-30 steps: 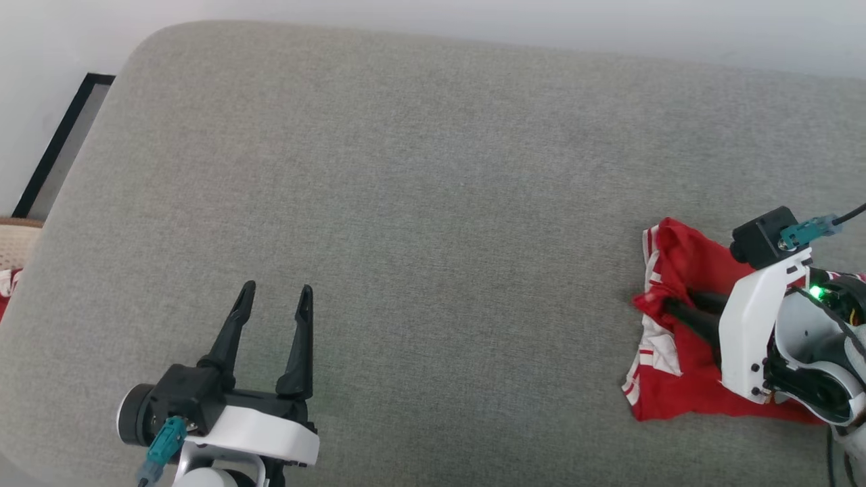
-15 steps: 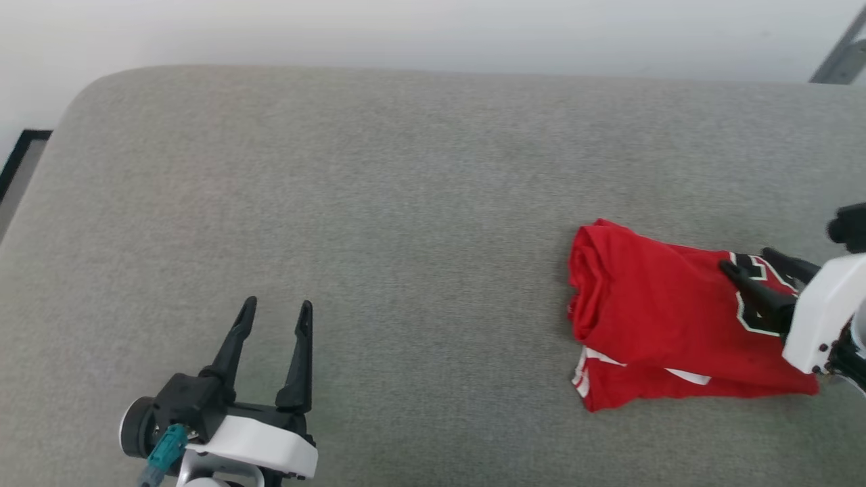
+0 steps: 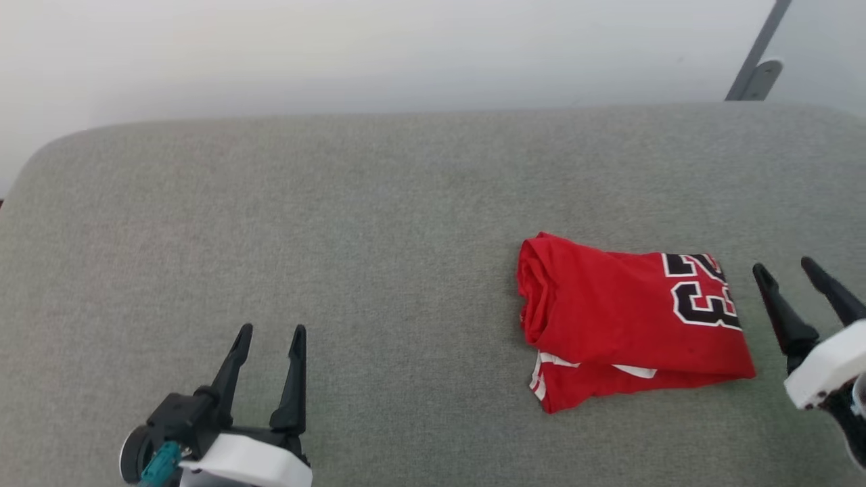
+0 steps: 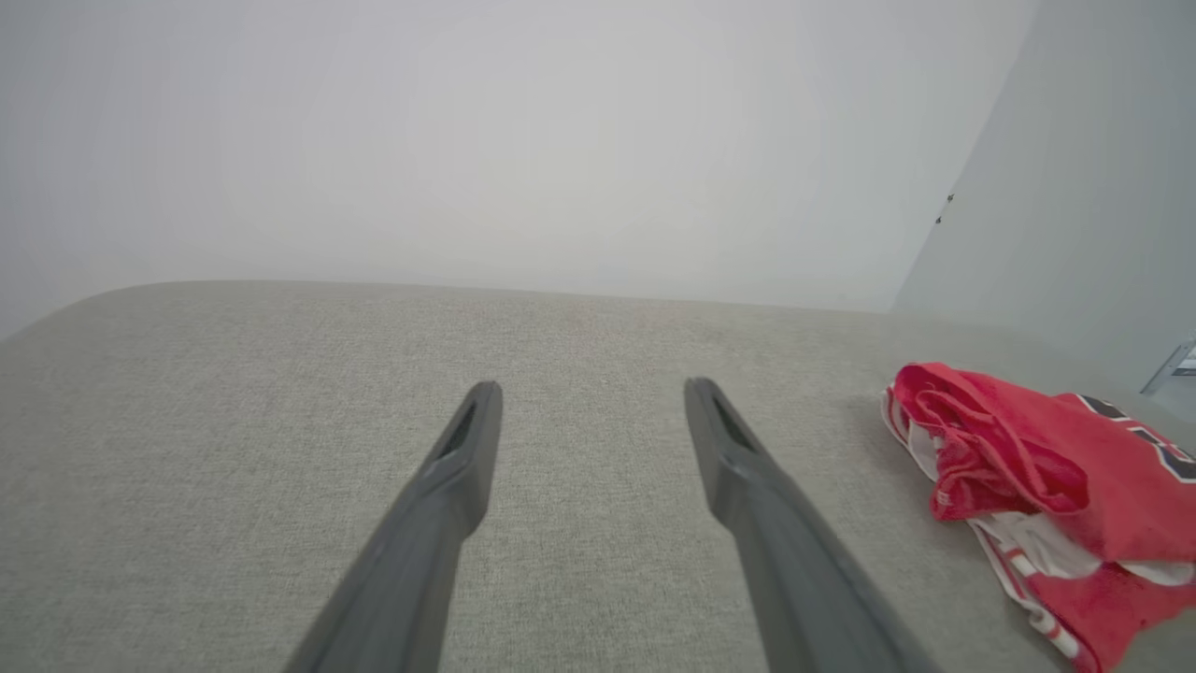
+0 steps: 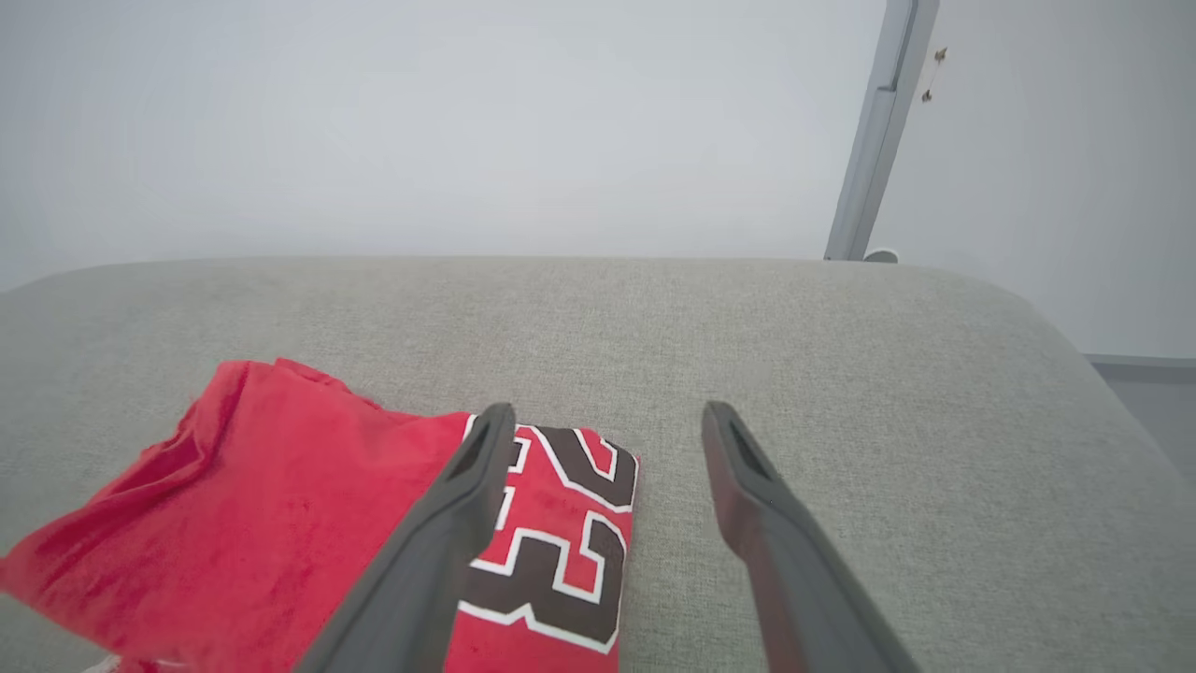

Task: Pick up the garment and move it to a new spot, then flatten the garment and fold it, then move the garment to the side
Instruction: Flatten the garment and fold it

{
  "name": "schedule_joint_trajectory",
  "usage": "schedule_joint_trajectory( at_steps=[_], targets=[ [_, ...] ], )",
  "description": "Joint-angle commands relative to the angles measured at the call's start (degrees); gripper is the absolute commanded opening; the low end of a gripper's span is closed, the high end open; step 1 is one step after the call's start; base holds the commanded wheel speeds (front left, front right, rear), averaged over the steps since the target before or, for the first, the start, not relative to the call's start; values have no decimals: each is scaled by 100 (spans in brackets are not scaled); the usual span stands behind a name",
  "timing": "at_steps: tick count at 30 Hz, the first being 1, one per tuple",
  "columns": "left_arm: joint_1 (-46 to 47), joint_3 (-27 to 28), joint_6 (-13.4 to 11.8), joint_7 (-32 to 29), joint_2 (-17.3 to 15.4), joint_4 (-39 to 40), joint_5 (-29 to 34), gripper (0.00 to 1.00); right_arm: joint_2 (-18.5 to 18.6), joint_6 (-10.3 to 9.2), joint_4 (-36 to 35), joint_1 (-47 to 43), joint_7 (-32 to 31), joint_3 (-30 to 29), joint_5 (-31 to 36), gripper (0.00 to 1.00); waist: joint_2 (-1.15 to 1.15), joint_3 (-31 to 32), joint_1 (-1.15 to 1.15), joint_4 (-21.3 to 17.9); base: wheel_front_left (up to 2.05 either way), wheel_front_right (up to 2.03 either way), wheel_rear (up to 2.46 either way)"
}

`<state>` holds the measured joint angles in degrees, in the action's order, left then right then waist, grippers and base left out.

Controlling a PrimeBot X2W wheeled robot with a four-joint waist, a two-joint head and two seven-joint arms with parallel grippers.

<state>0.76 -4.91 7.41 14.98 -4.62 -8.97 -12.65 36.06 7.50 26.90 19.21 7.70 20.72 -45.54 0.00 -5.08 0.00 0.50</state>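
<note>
1. A grey upholstered cushion (image 3: 338,237) fills the scene, with a pale wall (image 3: 338,54) behind it and a grey post (image 3: 754,57) at the upper right.
2. The garment (image 3: 609,318) lies folded on the right part of the cushion, with its rolled edge to the left and a black "23" at its right end.
3. A second ago the right gripper (image 3: 783,264) had its fingers buried in bunched red fabric. Now it has let go, jaws spread and empty, just to the right of the garment.
4. The head camera has swung since then, so the cushion's shift in the picture is not a move of the things.
5. The left gripper (image 3: 273,329) remains spread and empty, well apart from the garment.
6. Both grippers' bodies are cut off by the picture edges.
7. A lower layer with white striped trim peeks out at the garment's near left corner; the rest is covered.
8. In the right wrist view one finger (image 5: 439,551) crosses part of the number, seemingly without touching it.
</note>
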Motion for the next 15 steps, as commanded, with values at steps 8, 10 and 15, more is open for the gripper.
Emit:
schedule_joint_trajectory(
  at_steps=[8,10,15],
  targets=[
    [-494,258,11,29,-14,159,-74,100,-424,-3,-207,-584,750,-425,529,100,0,266,0,-149,0,0,0],
    [-577,321,11,29,-19,216,-62,100,-519,-3,-522,-725,753,-617,609,100,0,268,0,-165,0,0,0],
    [-840,486,11,29,12,401,-20,100,-810,-3,-1219,-1218,748,-1136,946,100,0,286,0,-200,0,0,0]
  ],
)
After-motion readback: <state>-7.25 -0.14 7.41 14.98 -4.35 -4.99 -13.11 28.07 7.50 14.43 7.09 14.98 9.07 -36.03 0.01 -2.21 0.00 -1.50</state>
